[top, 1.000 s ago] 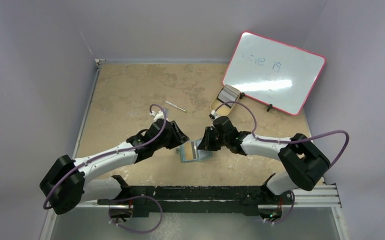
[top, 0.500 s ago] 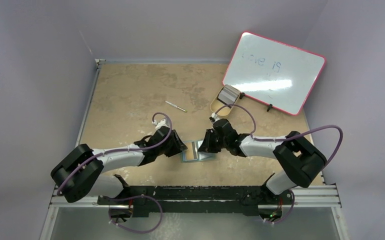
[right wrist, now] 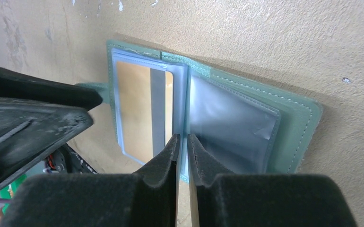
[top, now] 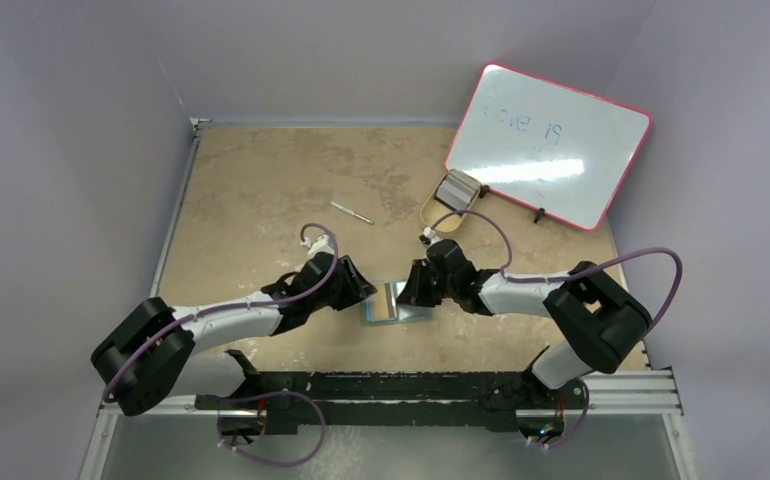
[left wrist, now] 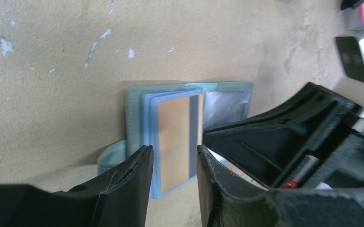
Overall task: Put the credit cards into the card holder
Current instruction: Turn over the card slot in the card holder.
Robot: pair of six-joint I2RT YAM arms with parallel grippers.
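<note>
Card holder (right wrist: 232, 118) lying open, right claw (right wrist: 182, 140) pinching its sleeve

Open green card holder (right wrist: 294, 126), card (right wrist: 136, 112) inside

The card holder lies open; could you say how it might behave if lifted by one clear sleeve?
The card holder would probably flop: its stitched cover looks soft and its clear sleeves are thin film. The sleeve holding a credit card should stay stiffer. Flat, it shouldn't roll.

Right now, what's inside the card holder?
One sleeved tan card with a dark stripe shows in the open holder; the facing sleeve looks empty. Anything in sleeves beneath is covered.
</note>
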